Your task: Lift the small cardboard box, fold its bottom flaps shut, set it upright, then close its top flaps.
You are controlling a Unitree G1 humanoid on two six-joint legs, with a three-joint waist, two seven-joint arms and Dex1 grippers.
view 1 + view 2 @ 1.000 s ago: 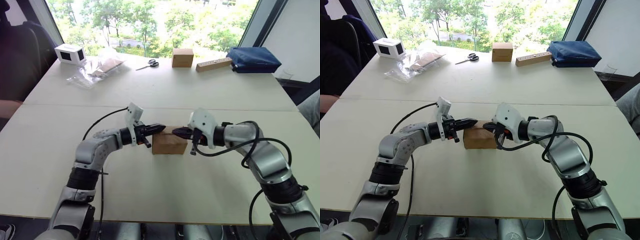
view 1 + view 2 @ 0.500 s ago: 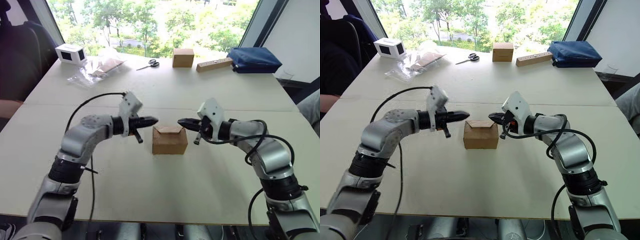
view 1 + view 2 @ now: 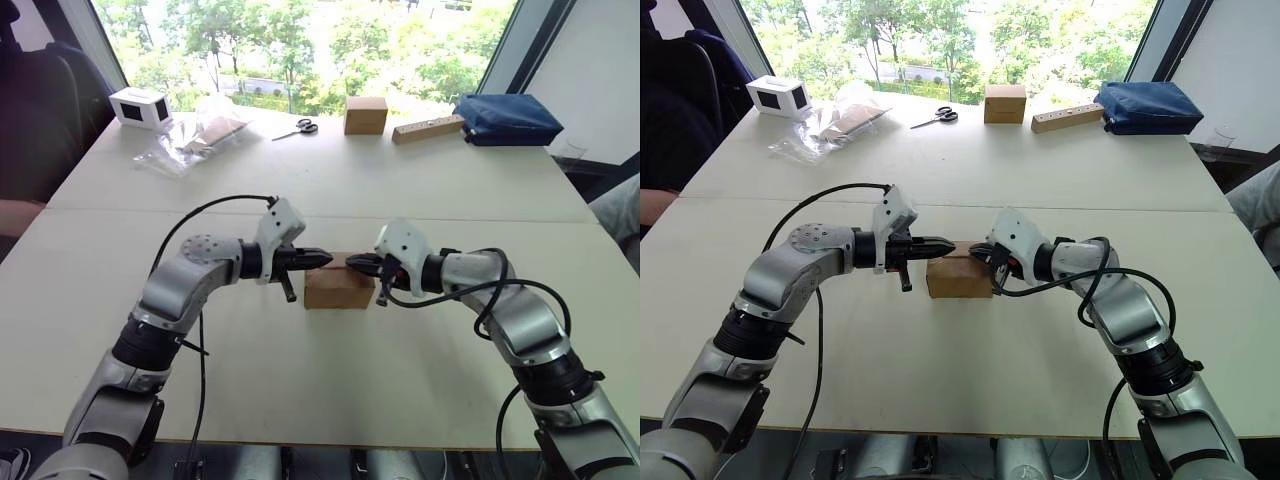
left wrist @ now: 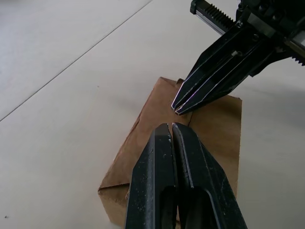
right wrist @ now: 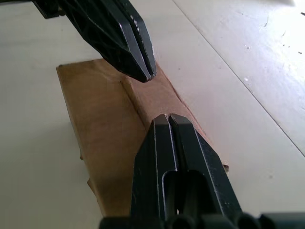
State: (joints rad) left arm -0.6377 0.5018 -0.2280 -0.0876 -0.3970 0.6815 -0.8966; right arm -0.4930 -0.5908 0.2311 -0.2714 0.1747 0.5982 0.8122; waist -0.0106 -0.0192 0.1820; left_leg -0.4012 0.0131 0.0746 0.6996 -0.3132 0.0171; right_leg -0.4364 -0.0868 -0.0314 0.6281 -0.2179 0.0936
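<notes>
Between the grippers: the small cardboard box (image 3: 339, 286) stands upright on the table (image 3: 330, 390), directly under both sets of fingertips.
Left gripper (image 4: 171, 127): fingers pressed together, holding nothing, tip low over the box top on its own side.
Right gripper (image 5: 168, 118): fingers likewise pressed together and empty, tip over the opposite side of the top, facing the left tip with a short gap between them.
Progress: the box sits on its base, so the bottom looks folded and the upright step done; this is my reading, as the underside is hidden.
Left to do: the top flaps lie nearly flat with a seam between them; a last press probably remains.
Box contents: cannot tell, the flaps cover the inside.
</notes>
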